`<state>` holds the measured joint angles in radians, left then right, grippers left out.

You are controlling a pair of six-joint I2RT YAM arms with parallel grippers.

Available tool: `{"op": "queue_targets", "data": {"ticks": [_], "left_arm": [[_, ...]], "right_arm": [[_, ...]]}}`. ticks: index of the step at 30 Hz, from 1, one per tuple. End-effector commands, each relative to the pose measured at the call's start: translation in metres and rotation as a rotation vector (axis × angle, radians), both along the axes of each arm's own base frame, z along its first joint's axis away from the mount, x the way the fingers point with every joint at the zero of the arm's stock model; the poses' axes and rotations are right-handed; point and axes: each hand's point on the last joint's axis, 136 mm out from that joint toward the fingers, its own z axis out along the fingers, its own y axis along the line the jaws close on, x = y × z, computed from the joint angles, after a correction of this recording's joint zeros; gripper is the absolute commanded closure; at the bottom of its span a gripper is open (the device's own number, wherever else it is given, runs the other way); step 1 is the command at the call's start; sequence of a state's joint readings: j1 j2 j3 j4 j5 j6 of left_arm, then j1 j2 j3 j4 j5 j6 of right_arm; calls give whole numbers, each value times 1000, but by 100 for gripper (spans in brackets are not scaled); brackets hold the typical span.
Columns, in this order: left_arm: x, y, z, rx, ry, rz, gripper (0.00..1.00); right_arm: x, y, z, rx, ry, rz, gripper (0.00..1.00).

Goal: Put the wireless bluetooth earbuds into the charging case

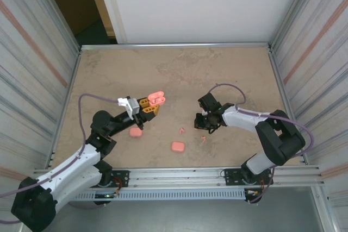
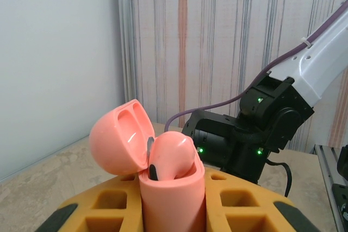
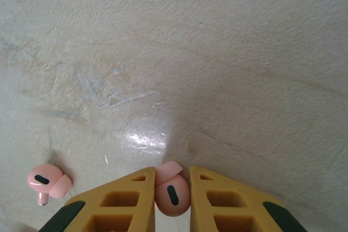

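The left gripper (image 2: 173, 213) is clamped on a salmon-pink rounded plastic charging case (image 2: 173, 191), held left of centre with its lid swung open; one tiny pink bent-stem plastic earbud (image 2: 173, 155) sits in it. The right gripper (image 3: 172, 202) pinches a second earbud (image 3: 172, 191) low over the beige tabletop (image 3: 190, 52), right of centre; a third earbud (image 3: 47, 180) lies near it. A closed pink case (image 1: 136, 132) and another closed case (image 1: 178, 146) lie nearer the front.

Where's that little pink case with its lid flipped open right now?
The open charging case sits clamped in the left gripper, left of centre in the top view, just beyond a closed pink case lying on the table.
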<state>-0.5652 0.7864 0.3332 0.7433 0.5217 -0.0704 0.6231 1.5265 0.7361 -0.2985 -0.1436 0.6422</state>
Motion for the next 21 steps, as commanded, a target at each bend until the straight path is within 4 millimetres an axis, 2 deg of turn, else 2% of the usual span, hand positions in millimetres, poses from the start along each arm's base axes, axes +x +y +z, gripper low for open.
{"op": "queue_targets", "data": {"ticks": [1,9,21], "left_arm": [[-3,2,6,-9,-37,11,100],[-3,1,0,-5,-19,4,100],[1,-4,-8,2,15,-15,100]], "right_arm": [[4,-1,13,-36,-44,39,82],[9,4,57,-73,-192,181,82],[6,20,129,-74,-459,381,82]]}}
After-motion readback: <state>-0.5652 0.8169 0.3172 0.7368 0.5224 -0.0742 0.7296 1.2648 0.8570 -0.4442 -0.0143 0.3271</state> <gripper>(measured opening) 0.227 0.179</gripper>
